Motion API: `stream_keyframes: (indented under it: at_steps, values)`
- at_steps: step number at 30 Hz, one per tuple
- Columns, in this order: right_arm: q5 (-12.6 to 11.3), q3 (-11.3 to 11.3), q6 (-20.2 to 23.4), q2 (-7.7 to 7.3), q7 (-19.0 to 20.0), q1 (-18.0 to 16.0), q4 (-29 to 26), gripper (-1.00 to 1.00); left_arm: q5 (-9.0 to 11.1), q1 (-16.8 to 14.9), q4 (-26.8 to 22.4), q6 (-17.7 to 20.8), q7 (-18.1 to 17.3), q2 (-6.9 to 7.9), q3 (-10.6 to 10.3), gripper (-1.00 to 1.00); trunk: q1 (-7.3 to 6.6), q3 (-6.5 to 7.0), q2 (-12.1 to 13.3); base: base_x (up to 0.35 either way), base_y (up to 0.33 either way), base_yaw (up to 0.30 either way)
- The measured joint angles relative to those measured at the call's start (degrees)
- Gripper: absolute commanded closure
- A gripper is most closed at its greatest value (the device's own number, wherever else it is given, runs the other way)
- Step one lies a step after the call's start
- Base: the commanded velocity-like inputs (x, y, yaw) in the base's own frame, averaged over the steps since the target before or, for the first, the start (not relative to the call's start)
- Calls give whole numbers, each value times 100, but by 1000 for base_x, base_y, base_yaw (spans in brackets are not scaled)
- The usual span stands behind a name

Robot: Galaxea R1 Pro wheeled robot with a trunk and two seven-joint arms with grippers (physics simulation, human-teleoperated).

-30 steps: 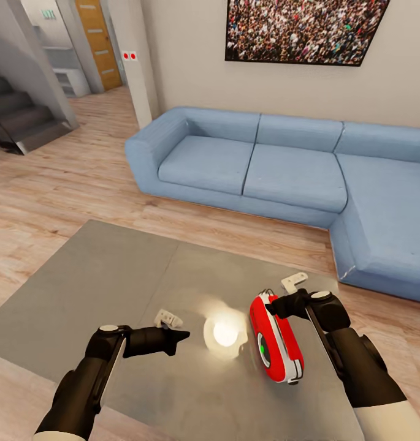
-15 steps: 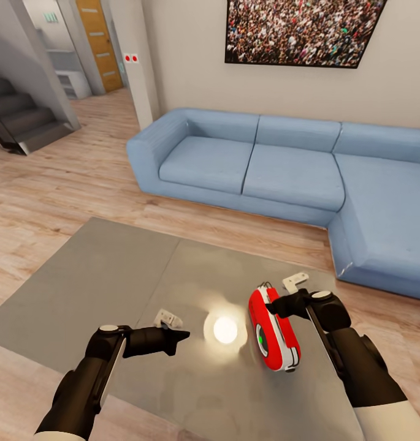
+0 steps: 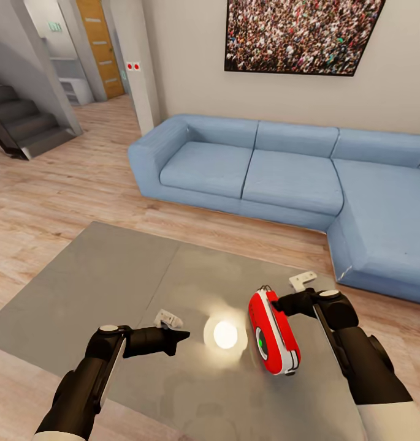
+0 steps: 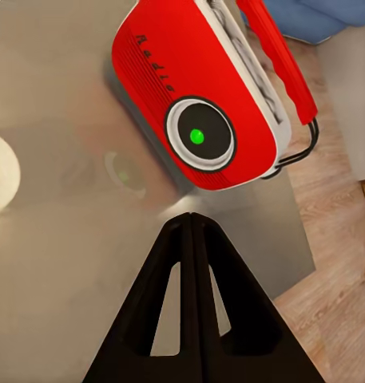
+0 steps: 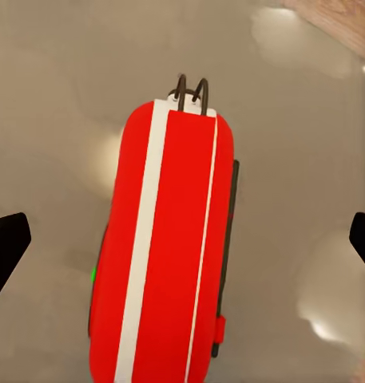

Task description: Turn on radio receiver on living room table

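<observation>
Right now my right gripper (image 3: 289,301) sits just beside the far end of the radio receiver (image 3: 274,334), close against its red shell though I cannot tell whether it touches; in the right wrist view its two fingertips (image 5: 8,239) stand spread far apart at either edge of the picture, so the jaws are wide open and hold nothing; the receiver (image 5: 166,247) lies between them, seen edge-on with its white stripes running along it and the small wire handle at its far end.

My left gripper (image 3: 176,340) hovers over the table (image 3: 99,275) well to the left of the receiver, pointing towards it; its fingers (image 4: 178,319) are pressed together into one black wedge (nothing is caught between them); past that wedge the left wrist view shows the receiver's (image 4: 202,100) face with the round dial and its green light glowing.

The receiver stands on its edge on the grey glossy top, near the table's right side; a bright round reflection (image 3: 225,334) glares on the surface between the two grippers, just left of the receiver.

Beyond the table lie the light wood floor (image 3: 75,190) and the blue sofa (image 3: 277,171) against the beige wall, with the crowd picture (image 3: 301,33) above it; a staircase (image 3: 19,122) and an orange door (image 3: 99,43) show at the far left.
</observation>
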Motion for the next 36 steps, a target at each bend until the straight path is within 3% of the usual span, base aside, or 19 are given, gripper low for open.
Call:
stream_keyframes:
  at_steps: [13, 17, 20, 23, 25, 29, 32, 36]
  values:
    - [1, -51, -189, -8, -12, 64, 108, -100, -4, 0, 10, 6, -6, 9, -12, 100, 0, 116, 0, 0, 0, 0]
    - [26, -476, -279, -14, -7, 355, 127, -100, 28, 0, 38, 11, -33, 58, -5, 100, 0, 151, 0, 0, 0, 0]
    - [31, -675, -296, -16, -1, 496, 125, -100, 38, 0, 49, 31, -52, 159, 3, 100, 0, 178, 0, 0, 0, 0]
    - [62, -1103, -411, -81, 1, 797, 124, -100, 60, 2, 122, 307, -65, 497, 3, 100, 0, 205, 0, 0, 0, 0]
    - [58, -1375, -543, -179, -2, 1114, 128, -100, 62, 5, 496, 410, -39, 653, 6, 100, 0, 222, 0, 0, 0, 0]
    - [149, -1676, -746, -252, -19, 1551, 141, -100, 45, 9, 1404, 415, -9, 770, 14, 100, 0, 258, 0, 0, 0, 0]
    - [393, -1924, -1038, -258, -25, 1885, 250, -100, 31, 10, 2159, 58, 16, 806, 13, 100, 0, 285, 0, 0, 0, 0]
    - [513, -2222, -1575, -250, -23, 2258, 626, -100, 36, 10, 3213, -381, 264, 874, 23, 100, 0, 321, 0, 0, 0, 0]
